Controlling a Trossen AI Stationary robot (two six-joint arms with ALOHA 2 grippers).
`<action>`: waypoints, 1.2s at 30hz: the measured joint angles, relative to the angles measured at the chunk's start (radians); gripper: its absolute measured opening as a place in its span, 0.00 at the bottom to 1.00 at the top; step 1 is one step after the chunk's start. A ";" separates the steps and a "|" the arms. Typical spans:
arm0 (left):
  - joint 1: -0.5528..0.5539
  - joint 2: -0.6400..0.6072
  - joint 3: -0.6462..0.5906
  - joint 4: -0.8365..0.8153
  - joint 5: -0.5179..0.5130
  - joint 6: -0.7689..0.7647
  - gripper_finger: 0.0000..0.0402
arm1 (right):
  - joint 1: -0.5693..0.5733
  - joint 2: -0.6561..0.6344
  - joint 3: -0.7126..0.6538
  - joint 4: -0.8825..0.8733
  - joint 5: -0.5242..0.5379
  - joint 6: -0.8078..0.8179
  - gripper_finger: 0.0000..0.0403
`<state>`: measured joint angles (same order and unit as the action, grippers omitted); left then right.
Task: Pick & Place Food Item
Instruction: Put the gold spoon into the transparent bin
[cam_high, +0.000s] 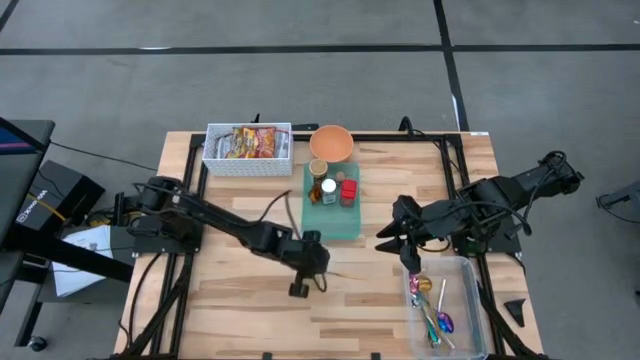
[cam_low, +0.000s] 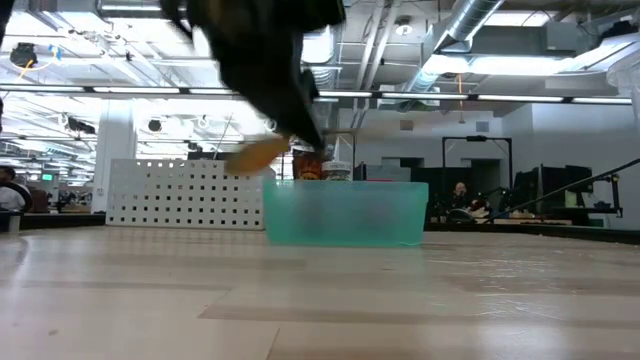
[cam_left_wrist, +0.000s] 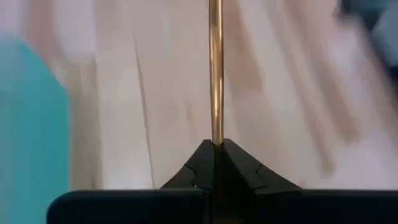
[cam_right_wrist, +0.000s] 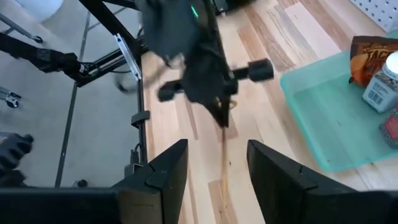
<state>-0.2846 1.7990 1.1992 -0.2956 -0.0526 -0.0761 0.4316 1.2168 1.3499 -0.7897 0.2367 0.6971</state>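
Left gripper (cam_high: 310, 272), frame centre, pinched on thin golden stick (cam_left_wrist: 216, 68) — held only at its tip, could swing or slip free.

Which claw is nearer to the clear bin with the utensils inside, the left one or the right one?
The right claw. It hangs open at the clear bin's near corner. The left claw, shut on a thin golden stick, is farther off over the table's middle, by the green tray.

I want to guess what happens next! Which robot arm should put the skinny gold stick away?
Probably the right. The left hand is already shut on the gold stick. The right hand is open and empty, hovering beside the clear bin of utensils.
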 joint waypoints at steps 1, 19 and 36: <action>-0.007 -0.023 0.000 0.028 -0.013 -0.014 0.01 | 0.000 0.000 0.000 -0.003 0.000 0.000 0.40; 0.076 -0.222 0.000 0.588 -0.103 -0.121 0.01 | 0.027 -0.008 0.000 0.198 0.178 -0.126 0.40; 0.109 -0.214 0.000 0.918 -0.142 -0.193 0.01 | 0.011 -0.005 0.000 0.549 0.474 -0.466 0.40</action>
<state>-0.1761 1.5851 1.1995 0.6225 -0.1943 -0.2687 0.4425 1.2123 1.3499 -0.2406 0.7112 0.2309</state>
